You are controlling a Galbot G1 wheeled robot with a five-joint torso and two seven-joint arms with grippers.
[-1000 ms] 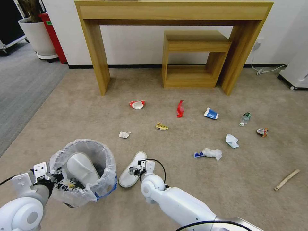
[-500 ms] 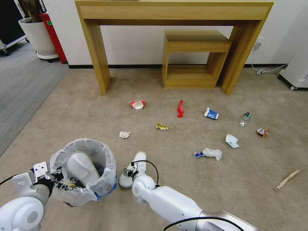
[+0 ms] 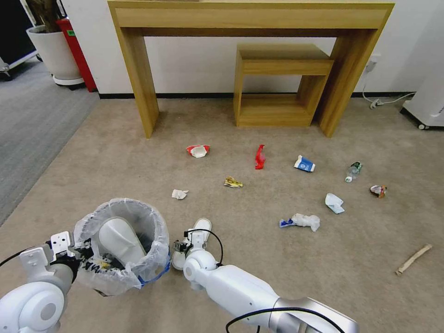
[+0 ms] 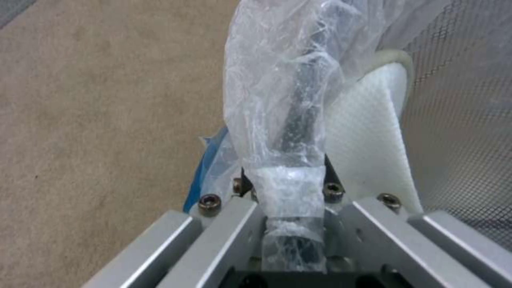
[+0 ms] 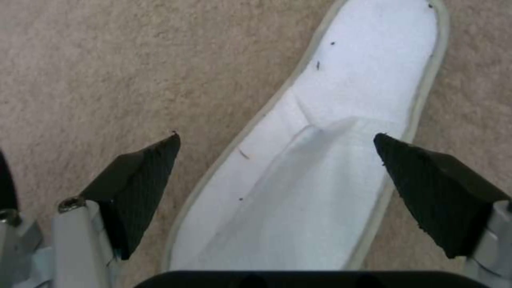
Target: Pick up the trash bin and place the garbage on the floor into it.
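The trash bin (image 3: 152, 259), lined with a crinkly white bag, is at my lower left with one white slipper (image 3: 115, 238) standing inside. My left gripper (image 3: 85, 261) is shut on its rim; the left wrist view shows the gripper (image 4: 291, 176) clamped on the bag-covered rim (image 4: 299, 100). A second white slipper (image 3: 202, 225) lies on the carpet just right of the bin. My right gripper (image 3: 184, 246) hangs over it, open, and its two black fingertips (image 5: 139, 180) straddle the slipper (image 5: 331, 140). More garbage lies beyond: a crushed cup (image 3: 198, 151), a red wrapper (image 3: 260, 157), a carton (image 3: 304, 163) and a bottle (image 3: 353, 171).
Crumpled paper (image 3: 179, 194), a yellow wrapper (image 3: 233, 182), a white wad (image 3: 305, 221), a folded paper (image 3: 334, 203), a small wrapper (image 3: 378, 190) and a wooden stick (image 3: 414, 259) dot the carpet. A wooden table (image 3: 138, 92) with a low shelf (image 3: 277, 83) stands at the wall.
My right arm has drawn leftward and back toward me along the floor slipper, closer to the bin. The bin and left gripper have barely shifted.
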